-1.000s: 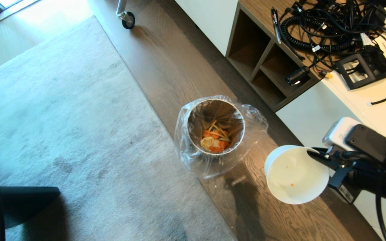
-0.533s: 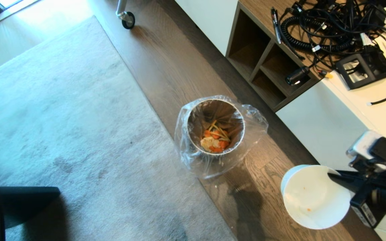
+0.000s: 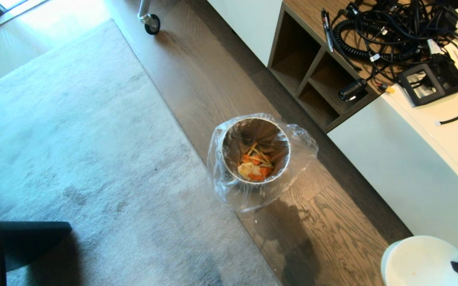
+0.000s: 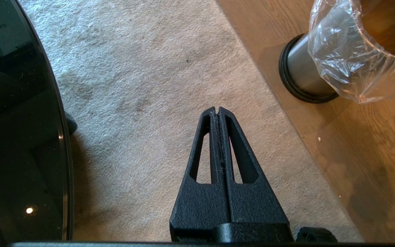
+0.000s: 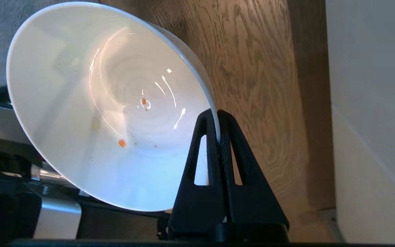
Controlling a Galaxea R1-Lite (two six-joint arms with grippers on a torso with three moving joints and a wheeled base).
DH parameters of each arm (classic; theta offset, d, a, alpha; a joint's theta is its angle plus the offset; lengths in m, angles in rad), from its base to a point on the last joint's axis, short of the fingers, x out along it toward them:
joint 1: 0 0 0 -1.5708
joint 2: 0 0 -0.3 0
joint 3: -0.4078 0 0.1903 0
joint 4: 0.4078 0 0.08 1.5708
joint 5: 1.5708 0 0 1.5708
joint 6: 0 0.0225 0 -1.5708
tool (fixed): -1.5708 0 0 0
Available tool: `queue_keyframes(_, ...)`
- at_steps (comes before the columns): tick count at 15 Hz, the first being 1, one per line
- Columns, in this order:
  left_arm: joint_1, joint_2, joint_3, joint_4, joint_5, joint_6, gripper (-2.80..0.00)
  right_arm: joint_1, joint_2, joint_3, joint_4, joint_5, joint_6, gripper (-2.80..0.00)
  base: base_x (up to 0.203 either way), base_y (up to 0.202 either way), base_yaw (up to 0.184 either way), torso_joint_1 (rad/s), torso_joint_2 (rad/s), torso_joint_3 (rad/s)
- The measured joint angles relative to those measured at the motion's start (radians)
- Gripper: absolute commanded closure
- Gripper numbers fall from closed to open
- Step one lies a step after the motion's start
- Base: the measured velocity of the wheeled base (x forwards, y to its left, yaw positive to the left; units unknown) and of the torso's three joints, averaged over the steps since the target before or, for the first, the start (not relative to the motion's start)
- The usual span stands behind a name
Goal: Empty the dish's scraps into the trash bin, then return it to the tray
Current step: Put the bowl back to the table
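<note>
right gripper (image 5: 217,118) clamped on the bowl (image 5: 108,103) rim, lower right of head frame | bowl nearly empty, a few orange bits inside | scraps (image 3: 256,165) lay in the bin (image 3: 256,153), mid-frame on wood floor | rug (image 3: 74,139) left, cabinet (image 3: 392,151) with cables (image 3: 380,31) right | left gripper (image 4: 218,113) pressed together over rug beside black table (image 4: 15,120)
</note>
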Motion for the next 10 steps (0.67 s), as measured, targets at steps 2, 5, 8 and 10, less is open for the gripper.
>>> queue_keyframes(2, 0.0, 0.0, 0.0, 0.0, 0.0, 0.0, 0.0, -0.004, -0.062, 0.055, 0.0, -0.003, 0.076, 0.0, 0.0, 0.0, 0.0, 0.0, 0.0, 0.0)
queue_keyframes(5, 0.0, 0.0, 0.0, 0.0, 0.0, 0.0, 0.0, -0.03, -0.184, 0.164, 0.001, -0.032, 0.092, 0.0, 0.0, 0.0, 0.0, 0.0, 0.0, 0.0)
queue_keyframes(8, 0.0, 0.0, 0.0, 0.0, 0.0, 0.0, 0.0, -0.116, -0.277, 0.257, -0.003, -0.087, 0.094, 0.0, 0.0, 0.0, 0.0, 0.0, 0.0, 0.0)
queue_keyframes(10, 0.0, 0.0, 0.0, 0.0, 0.0, 0.0, 0.0, -0.143, -0.328, 0.287, -0.006, -0.087, 0.087, 0.0, 0.0, 0.0, 0.0, 0.0, 0.0, 0.0)
